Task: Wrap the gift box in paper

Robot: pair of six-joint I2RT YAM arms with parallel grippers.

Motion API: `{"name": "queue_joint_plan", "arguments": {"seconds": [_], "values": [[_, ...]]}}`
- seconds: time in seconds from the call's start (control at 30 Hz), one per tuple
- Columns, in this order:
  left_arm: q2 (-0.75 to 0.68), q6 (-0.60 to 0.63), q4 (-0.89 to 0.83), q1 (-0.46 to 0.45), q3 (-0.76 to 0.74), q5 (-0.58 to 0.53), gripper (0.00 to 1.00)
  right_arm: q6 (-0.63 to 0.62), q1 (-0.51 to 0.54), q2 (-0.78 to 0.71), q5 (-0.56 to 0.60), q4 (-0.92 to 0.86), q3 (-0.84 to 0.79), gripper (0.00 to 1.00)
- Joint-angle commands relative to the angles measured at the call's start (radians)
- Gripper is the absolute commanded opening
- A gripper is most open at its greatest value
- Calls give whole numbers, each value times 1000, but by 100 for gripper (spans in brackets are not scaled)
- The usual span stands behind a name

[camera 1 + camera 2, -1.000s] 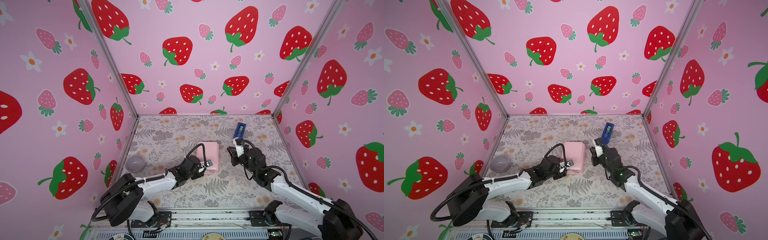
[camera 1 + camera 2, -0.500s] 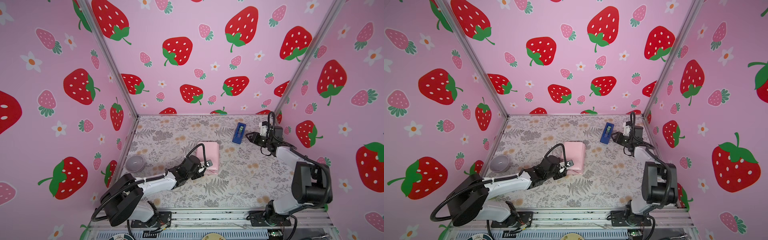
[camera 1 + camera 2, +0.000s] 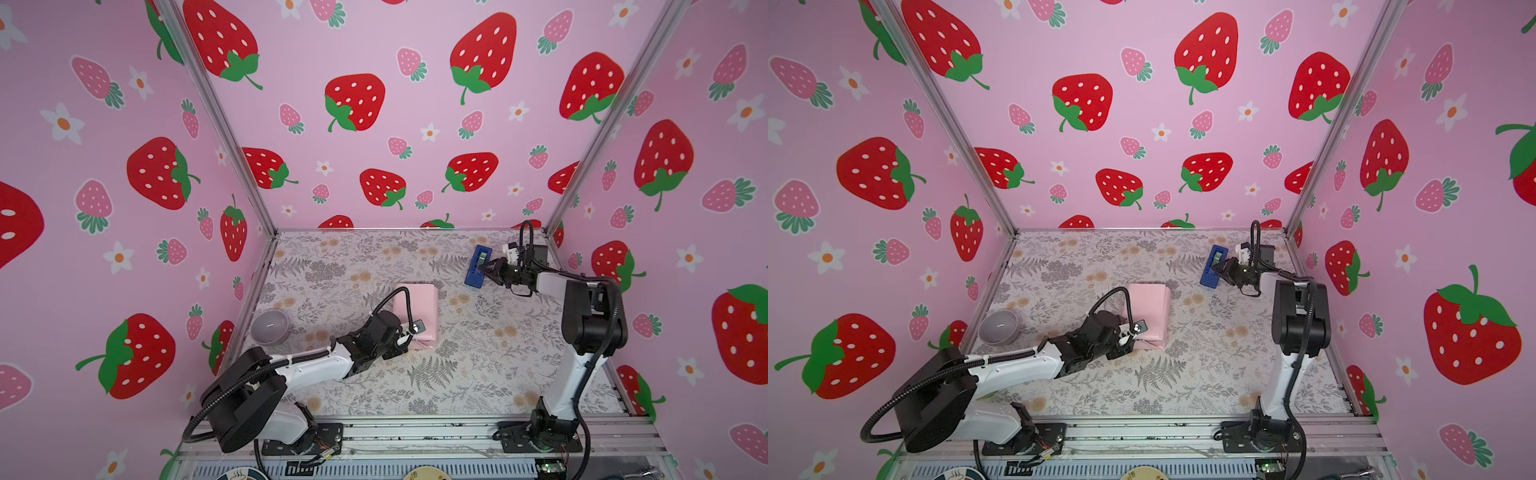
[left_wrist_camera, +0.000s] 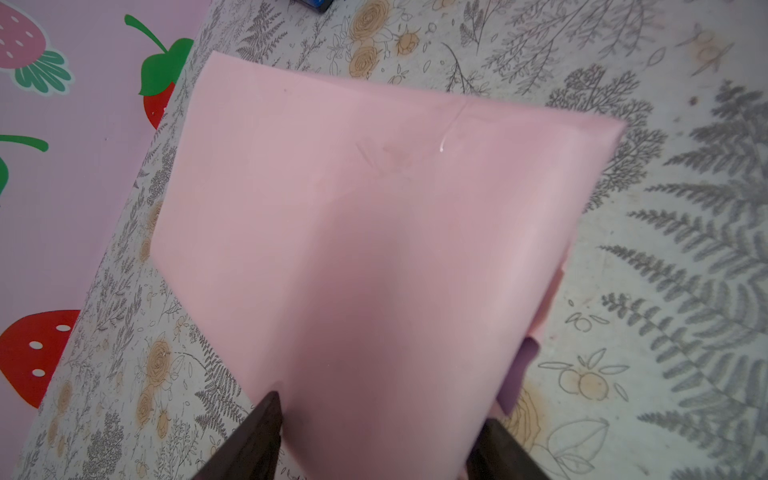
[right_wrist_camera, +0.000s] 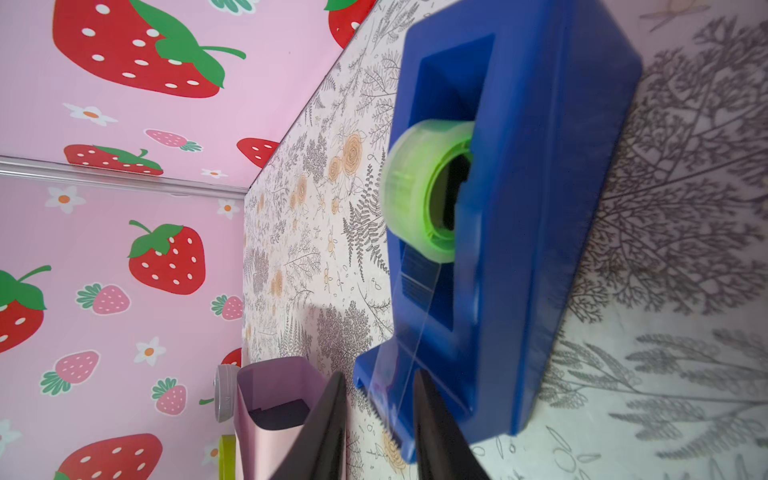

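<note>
Swings right gripper (image 5: 379, 378) from centre out to far-right tape dispenser (image 5: 540, 208), fingers narrowly apart astride loose tape (image 5: 415, 324), nothing pinched. Clamps left gripper (image 4: 380, 411) wide on paper (image 4: 374, 187) folded round box (image 5: 282, 411), centre. Still needs tape and end folds.

no readable txt, labels, brands or nos. on anything in view.

Both top views look steeply down from high above the near edge, taking in the whole tabletop (image 3: 478, 374). The left wrist camera hangs close over the paper (image 4: 374, 216), facing far-right. The right wrist camera, low and rolled sideways, faces left past the tape dispenser (image 5: 540, 208). Both wrist views share the paper.
</note>
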Motion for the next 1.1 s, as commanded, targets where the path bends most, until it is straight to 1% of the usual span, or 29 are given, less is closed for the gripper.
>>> {"name": "queue_joint_plan", "arguments": {"seconds": [0.0, 0.13, 0.3, 0.5, 0.6, 0.67, 0.77, 0.87, 1.0, 1.07], "values": [[21, 9, -51, -4, 21, 12, 68, 34, -5, 30, -34, -11, 33, 31], [19, 9, -52, -4, 19, 10, 68, 72, -4, 67, -80, 32, 45, 30], [21, 9, -54, -4, 19, 8, 68, 129, -3, 94, -125, 90, 54, 26], [18, 9, -52, -4, 16, 5, 68, 145, -2, 110, -154, 92, 86, 21], [24, 9, -59, -4, 22, 8, 68, 156, -2, 125, -172, 86, 105, 16], [23, 10, -63, -4, 22, 10, 68, 152, -2, 130, -172, 67, 118, 10], [24, 10, -61, -5, 22, 10, 68, 148, -3, 114, -165, 46, 123, 4], [26, 10, -62, -4, 24, 8, 68, 146, -3, 85, -160, 30, 122, 0], [26, 9, -64, -4, 25, 8, 68, 143, -1, 26, -162, 18, 98, 0], [26, 9, -61, -4, 24, 5, 68, 140, 5, -17, -163, 18, 59, 0]]}}
